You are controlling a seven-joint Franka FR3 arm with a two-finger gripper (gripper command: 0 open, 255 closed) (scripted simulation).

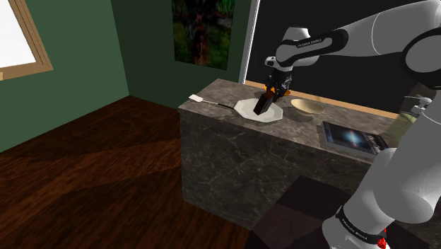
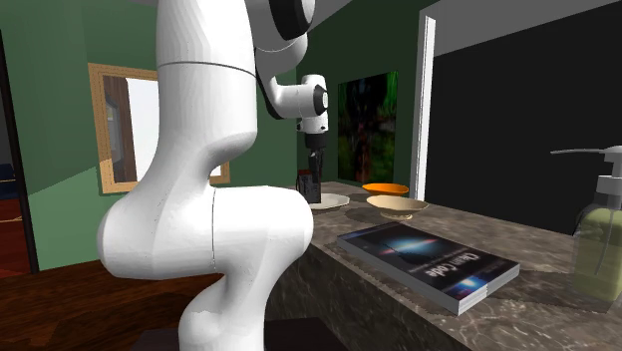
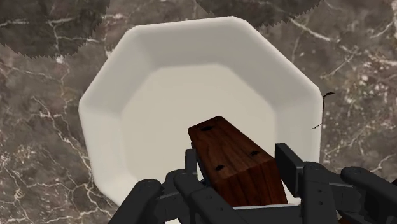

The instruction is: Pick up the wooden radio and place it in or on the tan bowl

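Note:
The dark brown wooden radio (image 3: 232, 162) is clasped between my black fingers (image 3: 287, 164), with my gripper (image 3: 238, 170) shut on it. It hangs tilted over a white octagonal plate (image 3: 165, 95) on the marble counter. In the shoulder view my gripper (image 1: 273, 88) holds the radio (image 1: 263, 104) with its lower end close to the plate (image 1: 247, 107). The tan bowl (image 1: 308, 107) stands just beyond the plate, toward that view's right. From the second exterior view, the gripper (image 2: 315, 160) and radio (image 2: 311, 186) are above the plate (image 2: 333, 201), and the tan bowl (image 2: 397, 205) is nearer the camera.
An orange bowl (image 2: 385, 188) sits behind the tan one. A book (image 1: 351, 137) lies on the counter near the stand, with a soap dispenser (image 2: 598, 234) beside it. A white utensil (image 1: 201, 100) lies at the counter's far corner. The counter edge (image 1: 233, 126) drops to a wooden floor.

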